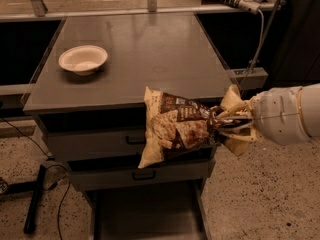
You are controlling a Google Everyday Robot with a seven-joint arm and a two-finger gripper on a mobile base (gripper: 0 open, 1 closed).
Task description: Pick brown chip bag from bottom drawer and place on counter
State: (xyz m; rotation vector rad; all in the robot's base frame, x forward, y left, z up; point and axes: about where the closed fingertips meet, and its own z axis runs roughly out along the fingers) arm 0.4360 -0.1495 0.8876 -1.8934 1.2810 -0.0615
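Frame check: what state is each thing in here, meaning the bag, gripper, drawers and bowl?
Bag: held by its right end, in the air in front of the drawers, not on the counter.
Gripper: shut on the bag, right of the cabinet.
Bottom drawer: pulled open.
Upper two drawers: shut.
Bowl: upright on the counter, back left.

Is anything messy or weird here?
Only the brown chip bag: it hangs sideways in the air before the drawers, its right end scrunched in the gripper, not lying on the counter. The bottom drawer stands open. Nothing has spilled.
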